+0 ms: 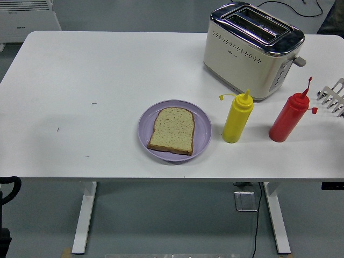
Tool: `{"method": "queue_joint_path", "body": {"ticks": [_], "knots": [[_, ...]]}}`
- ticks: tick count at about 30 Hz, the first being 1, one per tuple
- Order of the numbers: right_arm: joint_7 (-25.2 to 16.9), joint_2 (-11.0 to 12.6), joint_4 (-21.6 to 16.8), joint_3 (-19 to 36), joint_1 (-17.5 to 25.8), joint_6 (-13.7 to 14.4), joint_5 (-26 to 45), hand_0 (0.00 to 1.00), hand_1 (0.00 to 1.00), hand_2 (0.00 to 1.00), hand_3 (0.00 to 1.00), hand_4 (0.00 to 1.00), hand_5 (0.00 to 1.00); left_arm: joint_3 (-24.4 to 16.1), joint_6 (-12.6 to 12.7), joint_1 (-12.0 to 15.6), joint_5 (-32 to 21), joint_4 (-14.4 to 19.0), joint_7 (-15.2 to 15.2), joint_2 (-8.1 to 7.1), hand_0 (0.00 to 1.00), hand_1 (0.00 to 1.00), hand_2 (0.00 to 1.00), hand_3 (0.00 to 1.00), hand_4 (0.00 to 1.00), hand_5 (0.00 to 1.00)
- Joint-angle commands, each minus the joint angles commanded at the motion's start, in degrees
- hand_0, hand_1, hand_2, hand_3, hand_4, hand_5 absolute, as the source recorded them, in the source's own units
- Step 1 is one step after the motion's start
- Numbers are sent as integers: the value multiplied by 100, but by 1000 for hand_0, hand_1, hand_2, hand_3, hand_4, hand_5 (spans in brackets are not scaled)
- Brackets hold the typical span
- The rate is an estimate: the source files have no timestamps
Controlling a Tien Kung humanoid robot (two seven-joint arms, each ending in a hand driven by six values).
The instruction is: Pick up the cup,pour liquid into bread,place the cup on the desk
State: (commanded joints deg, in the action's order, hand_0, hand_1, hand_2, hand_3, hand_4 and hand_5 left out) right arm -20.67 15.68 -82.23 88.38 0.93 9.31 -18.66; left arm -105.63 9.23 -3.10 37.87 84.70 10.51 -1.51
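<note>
A slice of brown bread (pixel 172 130) lies flat on a lilac plate (pixel 146 124) near the table's front edge. To its right stands a yellow squeeze bottle (pixel 237 119), upright, with its cap hanging off to the left. A red squeeze bottle (pixel 288 119) stands upright further right. No cup shows in this view. Neither hand is over the table. Only a black piece of the left arm (pixel 7 189) shows at the lower left edge, below the tabletop.
A cream and chrome toaster (pixel 252 49) sits at the back right, behind the bottles. A white wire rack (pixel 333 96) pokes in at the right edge. The white table (pixel 80 97) has bare surface on its left half.
</note>
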Motion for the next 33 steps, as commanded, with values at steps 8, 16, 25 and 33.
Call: {"method": "queue_joint_path", "body": {"ticks": [8, 16, 25, 33], "knots": [[-32, -8, 12, 41, 9, 35, 15, 788, 751, 777, 812, 635, 378, 3, 2, 7, 1, 4, 2, -6, 721, 735, 729, 664, 639, 998], [-48, -28, 12, 31, 30, 39, 22, 788, 750, 777, 812, 635, 378, 32, 4, 23, -1, 0, -6, -10, 721, 735, 729, 664, 639, 998], [-77, -45, 7, 47, 42, 49, 31, 785, 751, 777, 810, 634, 376, 43, 3, 39, -3, 0, -4, -13, 721, 734, 729, 664, 639, 998], [-79, -52, -1, 64, 27, 53, 32, 784, 751, 777, 810, 634, 375, 28, 3, 29, -5, 5, -5, -16, 721, 735, 729, 664, 638, 998]]}}
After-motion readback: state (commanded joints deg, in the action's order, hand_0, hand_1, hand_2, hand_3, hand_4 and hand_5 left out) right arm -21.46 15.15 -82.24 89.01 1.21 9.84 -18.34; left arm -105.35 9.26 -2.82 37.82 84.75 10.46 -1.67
